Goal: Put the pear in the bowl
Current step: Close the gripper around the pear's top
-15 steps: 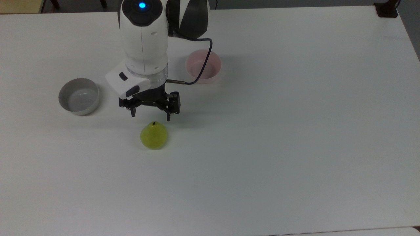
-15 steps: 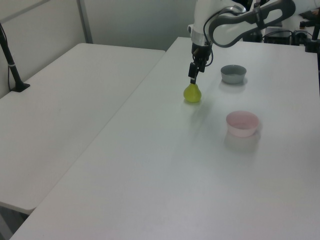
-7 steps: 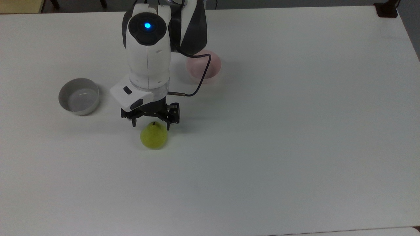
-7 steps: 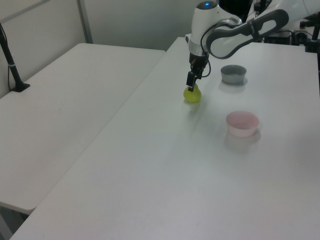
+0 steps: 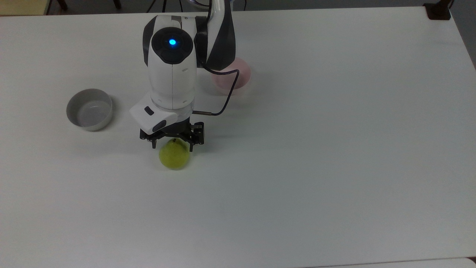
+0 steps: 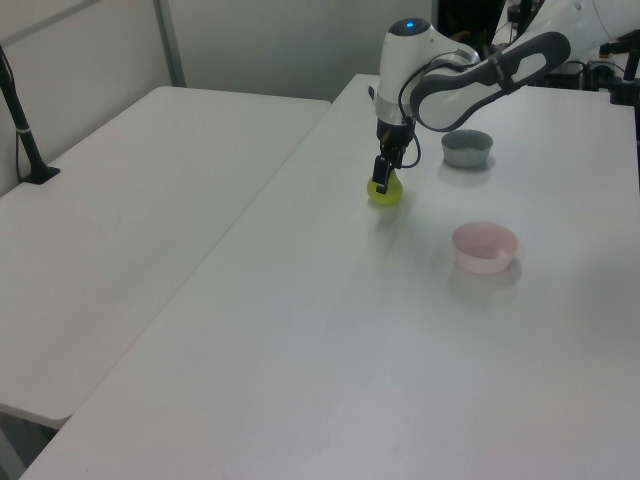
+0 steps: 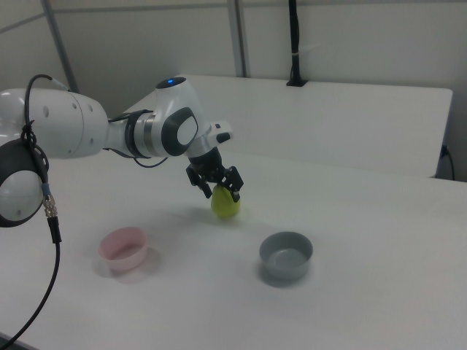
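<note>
The yellow-green pear [image 5: 174, 157] [image 6: 385, 192] [image 7: 226, 206] stands upright on the white table [image 5: 316, 149]. My gripper [image 5: 172, 146] [image 6: 383, 181] [image 7: 221, 193] hangs open straight over it. One black finger is on each side of the pear's narrow top, whose stem is hidden beneath the hand. I cannot tell whether the fingers touch the skin. The pale pink bowl [image 5: 236, 78] [image 6: 485, 247] [image 7: 123, 247] sits empty further back in the top view, partly covered by the arm and its black cable.
An empty grey bowl [image 5: 89, 109] [image 6: 467, 148] [image 7: 286, 256] stands at the top view's left of the gripper. A second white table [image 6: 130, 200] adjoins on the left view's left, with a black post [image 6: 20, 120] on it. A black clamp [image 5: 438, 11] sits at the table's far right corner.
The gripper has come down and forward from behind the pear and now straddles its top. The pear and both bowls have stayed put.
</note>
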Controlling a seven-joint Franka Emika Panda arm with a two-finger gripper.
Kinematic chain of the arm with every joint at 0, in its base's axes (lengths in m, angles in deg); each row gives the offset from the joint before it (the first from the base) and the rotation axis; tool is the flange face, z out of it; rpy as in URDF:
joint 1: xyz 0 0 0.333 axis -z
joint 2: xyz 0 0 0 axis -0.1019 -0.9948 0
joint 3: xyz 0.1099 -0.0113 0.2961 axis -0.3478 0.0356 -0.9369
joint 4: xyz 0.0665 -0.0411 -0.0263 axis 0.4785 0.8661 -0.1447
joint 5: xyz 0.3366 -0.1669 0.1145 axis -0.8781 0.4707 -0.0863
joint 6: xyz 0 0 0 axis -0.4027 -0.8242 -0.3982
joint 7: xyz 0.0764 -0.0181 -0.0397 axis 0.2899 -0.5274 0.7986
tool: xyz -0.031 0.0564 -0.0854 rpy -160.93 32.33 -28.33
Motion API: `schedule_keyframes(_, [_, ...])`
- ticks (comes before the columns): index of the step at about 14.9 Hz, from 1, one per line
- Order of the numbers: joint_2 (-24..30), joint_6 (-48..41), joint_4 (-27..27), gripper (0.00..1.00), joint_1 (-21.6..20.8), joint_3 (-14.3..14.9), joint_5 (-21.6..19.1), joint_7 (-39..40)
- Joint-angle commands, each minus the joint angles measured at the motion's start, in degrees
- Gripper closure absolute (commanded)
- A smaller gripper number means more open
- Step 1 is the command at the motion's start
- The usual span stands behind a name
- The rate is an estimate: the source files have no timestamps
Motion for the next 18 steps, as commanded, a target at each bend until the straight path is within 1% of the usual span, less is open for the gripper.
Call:
schedule_keyframes(1, [-0.7, 1.9, 0.0, 0.18, -0.4, 0.2, 1.3, 0.4])
schedule_keyframes(2, [-0.7, 3.2, 0.1, 0.2, -0.4, 0.2, 1.3, 0.4])
schedule_keyframes(4, [-0.7, 4.7, 0.5, 0.27, -0.4, 0.1, 1.5, 0.4])
schedule_keyframes(5, [-0.8, 4.7, 0.5, 0.34, -0.6, 0.2, 1.5, 0.4])
schedule_keyframes(6, [-0.8, 4.7, 0.5, 0.39, -0.7, 0.2, 1.4, 0.4])
schedule_keyframes(7, [-0.8, 4.7, 0.5, 0.45, -0.7, 0.2, 1.4, 0.4])
schedule_keyframes(9, [-0.7, 4.6, 0.5, 0.56, -0.7, 0.1, 1.4, 0.5])
schedule_keyframes(10, [-0.6, 4.5, 0.5, 0.58, -0.6, 0.2, 1.4, 0.6])
schedule_keyframes(12, [-0.2, 3.9, 0.5, 0.61, -0.6, 0.1, 1.4, 0.8])
schedule_keyframes(16, [0.6, 3.6, 0.5, 0.61, -0.6, 0.1, 1.3, 0.5])
schedule_keyframes(18, [1.3, 2.0, 0.5, 0.61, -0.6, 0.1, 1.3, 0.6])
